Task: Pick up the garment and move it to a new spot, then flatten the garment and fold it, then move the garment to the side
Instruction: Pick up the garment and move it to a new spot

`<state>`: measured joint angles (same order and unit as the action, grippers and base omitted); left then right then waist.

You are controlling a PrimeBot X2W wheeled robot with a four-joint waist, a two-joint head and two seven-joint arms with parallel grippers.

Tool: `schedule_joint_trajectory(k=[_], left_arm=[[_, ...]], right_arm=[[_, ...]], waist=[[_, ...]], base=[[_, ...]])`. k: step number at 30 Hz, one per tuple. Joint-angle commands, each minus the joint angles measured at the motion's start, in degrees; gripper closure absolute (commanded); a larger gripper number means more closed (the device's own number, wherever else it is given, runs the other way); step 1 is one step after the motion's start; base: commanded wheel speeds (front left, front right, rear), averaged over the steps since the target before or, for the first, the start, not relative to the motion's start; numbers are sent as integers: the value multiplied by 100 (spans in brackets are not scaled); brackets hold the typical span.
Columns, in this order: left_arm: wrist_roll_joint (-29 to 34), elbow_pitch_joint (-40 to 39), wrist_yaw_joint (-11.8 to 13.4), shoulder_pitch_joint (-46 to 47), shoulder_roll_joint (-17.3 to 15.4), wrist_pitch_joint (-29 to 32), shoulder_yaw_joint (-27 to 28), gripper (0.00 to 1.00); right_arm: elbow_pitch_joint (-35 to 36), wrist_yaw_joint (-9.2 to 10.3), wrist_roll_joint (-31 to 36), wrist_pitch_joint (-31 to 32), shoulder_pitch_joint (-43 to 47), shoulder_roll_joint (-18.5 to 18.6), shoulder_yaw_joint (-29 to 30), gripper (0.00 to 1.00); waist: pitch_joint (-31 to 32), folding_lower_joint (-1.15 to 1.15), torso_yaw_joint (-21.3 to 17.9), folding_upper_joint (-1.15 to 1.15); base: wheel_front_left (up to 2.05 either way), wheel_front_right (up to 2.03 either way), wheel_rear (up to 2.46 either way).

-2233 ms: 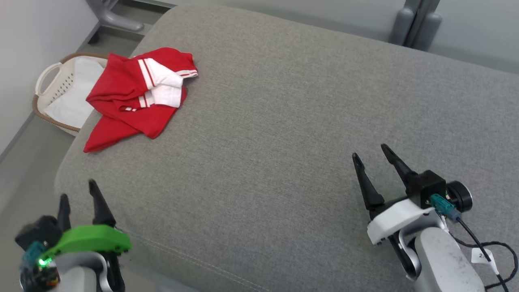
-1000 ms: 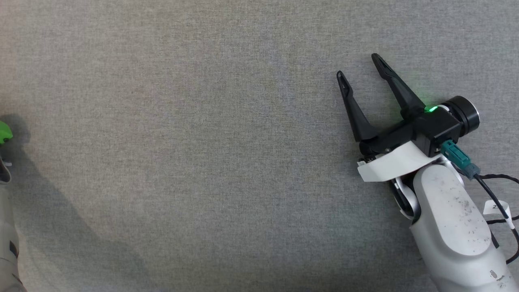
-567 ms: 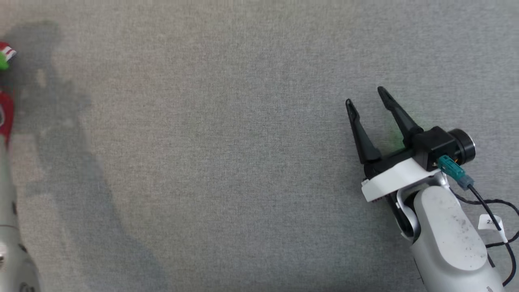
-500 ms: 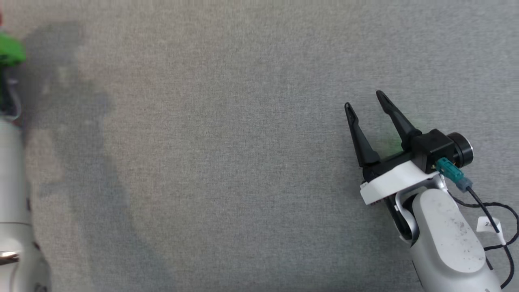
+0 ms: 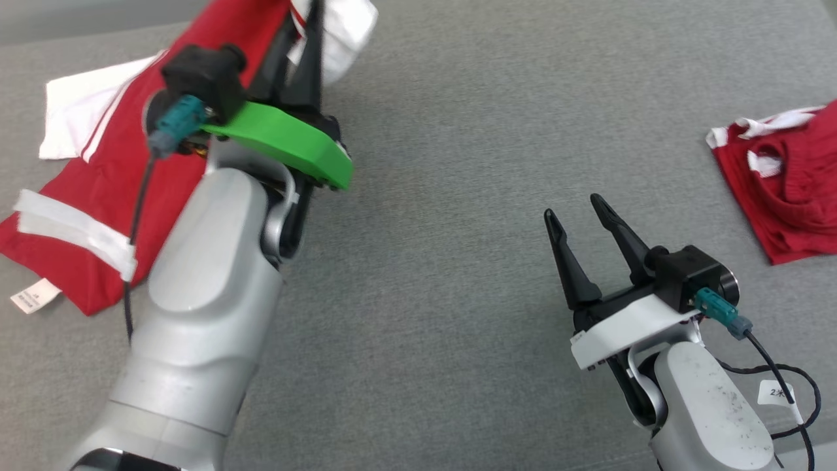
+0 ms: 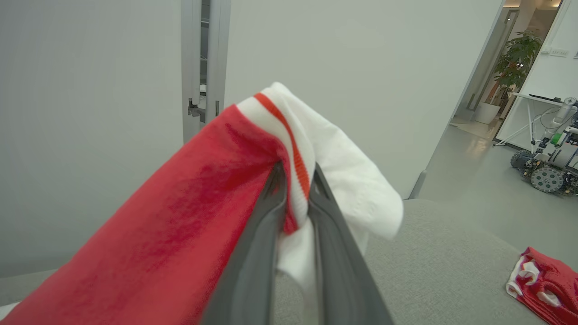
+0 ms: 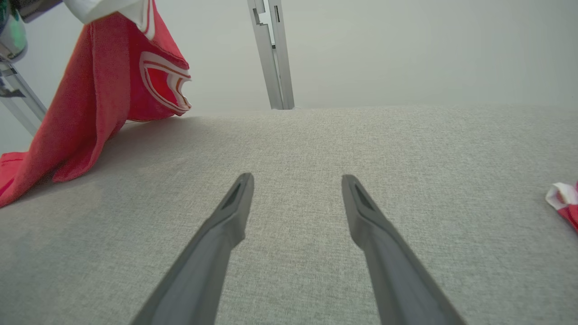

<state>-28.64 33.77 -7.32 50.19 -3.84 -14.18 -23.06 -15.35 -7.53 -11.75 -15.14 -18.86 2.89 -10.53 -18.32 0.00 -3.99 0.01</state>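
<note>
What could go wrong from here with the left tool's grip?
1. The left tool pinches just a striped trim fold of the garment; it could slip out under drag.
2. Much of the garment lies on the cushion, so it may bunch.
3. The second red garment may limit room on the right.

Red garment, white stripes; grey couch

Head view steeply down on grey cushion; wrist views low, facing wall; all share cushion, red garment.
</note>
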Motion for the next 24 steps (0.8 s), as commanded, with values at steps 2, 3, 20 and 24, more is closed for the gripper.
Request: schedule_joint_trajectory(k=[2, 3, 20, 24], left_arm=[[-205, 7, -19, -218, 44, 8, -385, 100], [-271, 6, -18, -260, 58, 2, -513, 100], [-587, -309, 975, -1664, -3, -99, -1429, 0], [-26, -638, 1094, -2399, -180, -102, -705, 0]], right_arm=[[-37, 9, -54, 1, 129, 14, -32, 0], [-44, 9, -65, 1, 140, 13, -30, 0], [-197, 9, -57, 1, 492, 15, 111, 0], [-253, 9, -44, 1, 617, 14, 201, 0]], waist=[[351, 0, -688, -1], [363, 0, -747, -1], [830, 0, -677, -1], [1064, 0, -475, -1]], base=[[0, 0, 0], [0, 0, 0], [0, 0, 0], [0, 0, 0]])
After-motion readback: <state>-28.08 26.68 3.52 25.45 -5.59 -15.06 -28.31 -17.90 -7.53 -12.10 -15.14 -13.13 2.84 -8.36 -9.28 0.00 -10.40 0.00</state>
